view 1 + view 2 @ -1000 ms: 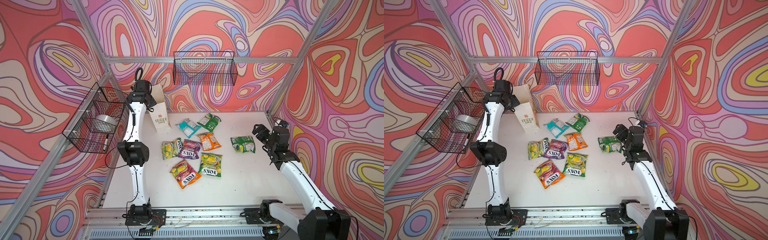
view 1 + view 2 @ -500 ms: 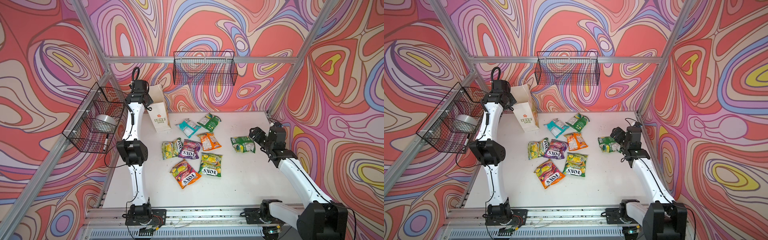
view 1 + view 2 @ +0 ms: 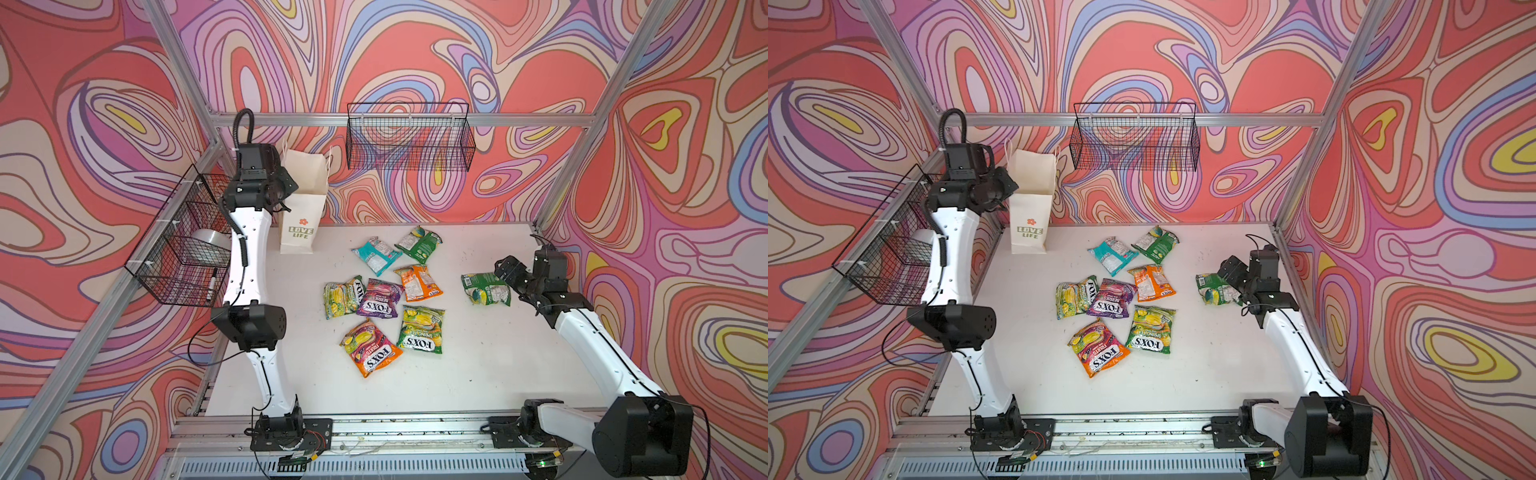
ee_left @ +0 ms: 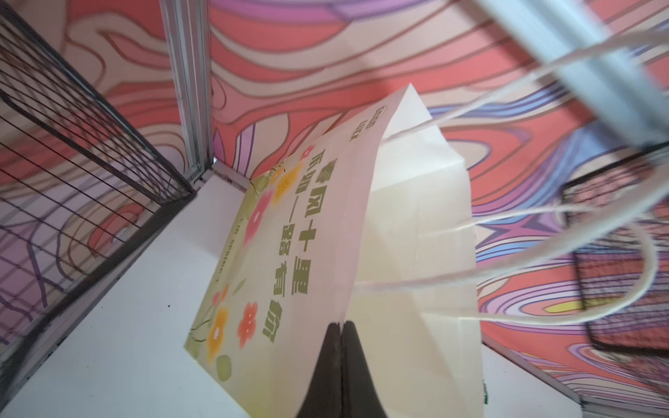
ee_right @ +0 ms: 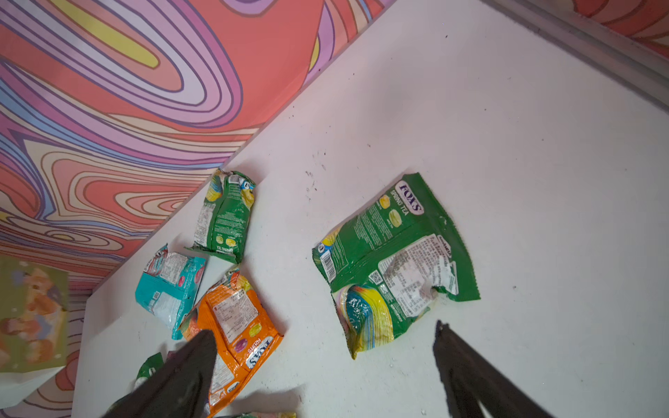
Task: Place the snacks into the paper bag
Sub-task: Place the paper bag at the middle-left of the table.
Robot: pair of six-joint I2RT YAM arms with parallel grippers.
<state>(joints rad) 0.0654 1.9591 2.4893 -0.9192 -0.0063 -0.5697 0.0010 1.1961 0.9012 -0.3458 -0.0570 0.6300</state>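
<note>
1. White paper bag: one. It hangs upright from the left gripper above the far left corner of the table, close to the back wall, with its mouth open.
2. Snacks: eight in view, all lying on the table. Three are green, two orange, one teal, one purple and one yellow-green. Seven form a loose cluster at mid-table. The eighth, a green packet, lies apart toward the right side.
3. Left arm: the forearm rises steeply from a bent elbow and the wrist turns toward the bag top. The left gripper has its fingers pressed together, pinching the bag's upper edge.
4. Right arm: it extends low along the right side of the table. The right gripper hangs over the green packet with its fingers spread wide, holding nothing.
5. Wire baskets: two, both black. One is on the back wall and one on the left wall.
</note>
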